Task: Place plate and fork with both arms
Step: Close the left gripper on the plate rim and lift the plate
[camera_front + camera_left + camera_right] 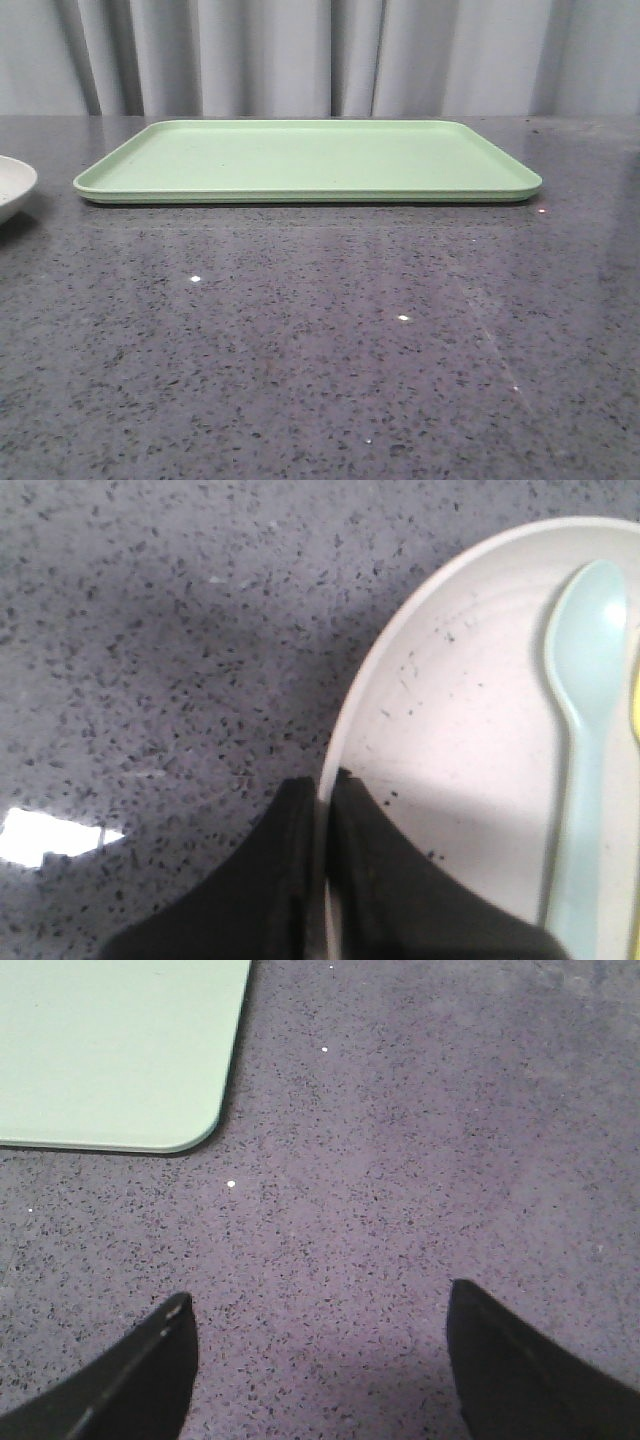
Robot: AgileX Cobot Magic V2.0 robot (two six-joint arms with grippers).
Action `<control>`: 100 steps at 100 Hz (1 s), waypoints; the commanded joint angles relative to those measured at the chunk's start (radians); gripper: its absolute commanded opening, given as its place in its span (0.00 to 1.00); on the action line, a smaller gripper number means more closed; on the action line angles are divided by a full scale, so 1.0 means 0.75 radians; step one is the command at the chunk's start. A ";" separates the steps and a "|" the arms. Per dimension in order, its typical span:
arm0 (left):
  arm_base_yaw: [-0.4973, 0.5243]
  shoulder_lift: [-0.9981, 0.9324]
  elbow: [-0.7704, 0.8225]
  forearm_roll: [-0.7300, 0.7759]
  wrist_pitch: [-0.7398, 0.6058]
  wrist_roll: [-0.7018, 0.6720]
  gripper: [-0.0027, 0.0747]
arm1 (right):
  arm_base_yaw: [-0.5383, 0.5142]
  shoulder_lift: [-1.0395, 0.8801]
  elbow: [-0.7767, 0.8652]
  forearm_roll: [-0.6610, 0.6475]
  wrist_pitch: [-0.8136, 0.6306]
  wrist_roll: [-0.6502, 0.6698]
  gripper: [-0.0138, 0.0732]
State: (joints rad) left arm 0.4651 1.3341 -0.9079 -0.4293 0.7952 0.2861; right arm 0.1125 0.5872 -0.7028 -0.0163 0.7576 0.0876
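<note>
The cream-white speckled round plate sits on the dark grey speckled stone table at the far left, well apart from the flat light-green rectangular tray; in the front view we only see a sliver of its rim. Our left gripper has its black fingers pinched across that rim, one outside, one inside, so we read it as clamped on the plate. A pale blue-green plastic spoon lies in the dish, long axis running away from the fingers. Beside it, a thin bright yellow strip at the frame edge is likely the fork; we can't confirm its shape.

Our right gripper hangs spread wide over bare table, holding nothing, just off a tray corner. The fork is nowhere in its view. We judge the left arm far nearer both items; the plate must travel rightward to the tray.
</note>
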 commanded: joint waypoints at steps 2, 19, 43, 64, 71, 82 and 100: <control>0.057 -0.068 -0.026 -0.113 -0.006 0.042 0.01 | -0.006 0.011 -0.046 -0.007 -0.085 -0.012 0.76; 0.110 -0.124 -0.026 -0.254 0.042 0.112 0.01 | -0.006 0.011 -0.046 -0.007 -0.085 -0.012 0.76; 0.120 -0.169 -0.026 -0.536 0.115 0.229 0.01 | -0.006 0.011 -0.046 -0.007 -0.085 -0.012 0.76; 0.092 -0.169 -0.026 -0.735 0.136 0.280 0.01 | -0.006 0.011 -0.046 -0.007 -0.100 -0.012 0.76; 0.057 -0.169 -0.026 -0.753 0.121 0.280 0.01 | -0.006 0.011 -0.046 -0.007 -0.111 -0.012 0.76; 0.000 -0.162 -0.040 -0.751 0.110 0.280 0.01 | -0.006 0.011 -0.046 -0.007 -0.119 -0.012 0.76; -0.147 -0.103 -0.144 -0.753 0.081 0.249 0.01 | -0.006 0.011 -0.046 -0.007 -0.119 -0.012 0.76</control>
State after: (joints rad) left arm 0.4073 1.2550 -0.9439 -0.9158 0.8904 0.4938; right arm 0.1125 0.5872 -0.7028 -0.0163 0.7427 0.0876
